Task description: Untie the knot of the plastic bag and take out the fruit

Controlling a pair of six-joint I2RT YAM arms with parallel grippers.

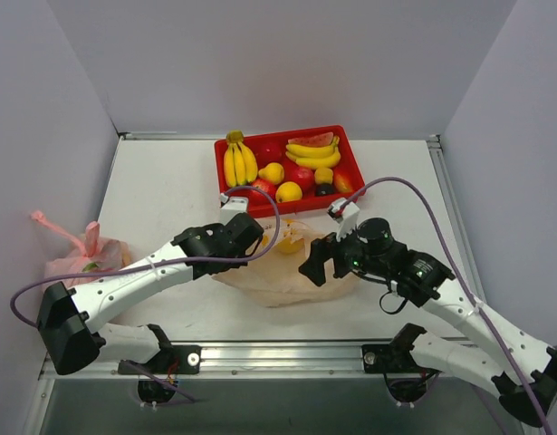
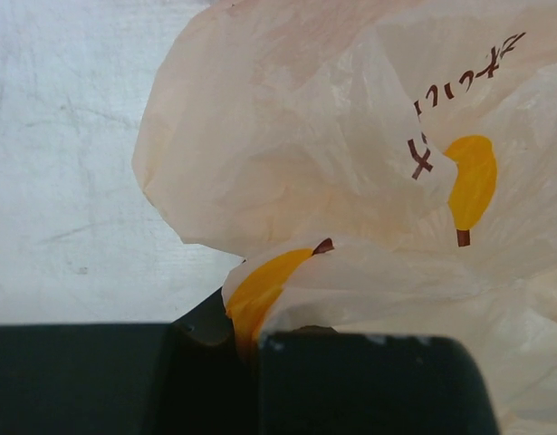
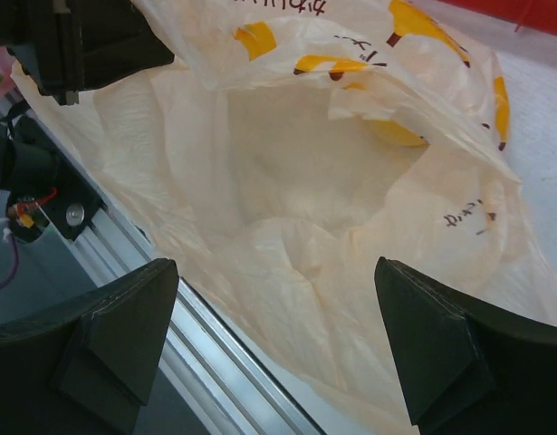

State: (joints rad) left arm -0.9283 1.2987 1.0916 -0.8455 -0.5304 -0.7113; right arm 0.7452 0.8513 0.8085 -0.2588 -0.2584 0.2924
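- The plastic bag (image 1: pixel 278 276) lies crumpled on the surface (image 1: pixel 160 190) between my two arms, just in front of the red tray (image 1: pixel 278 135).
- My left pincer (image 1: pixel 251 237) is at the bag's left upper edge. From the left wrist, the left pincer (image 2: pixel 255 353) is clenched, and a fold of the bag's (image 2: pixel 305 136) film with orange print is nipped between the black fingers (image 2: pixel 369 381).
- My right pincer (image 1: pixel 316 263) hangs at the bag's right side. From the right wrist, the right pincer (image 3: pixel 276 272) is released, its fingers (image 3: pixel 124 335) spread wide above the bag (image 3: pixel 305 181), which gapes open beneath them.
- I see something yellow (image 1: pixel 290 241) through the film at the bag's far end. I cannot tell whether it is fruit or print.
- Round fruit (image 1: pixel 301 175), red and yellow, sits in the tray beside two bunches of bananas (image 1: pixel 239 163) and a watermelon slice (image 1: pixel 312 140).
- A pink bag (image 1: pixel 79 254) rests at the surface's left edge, well apart from the peach one.
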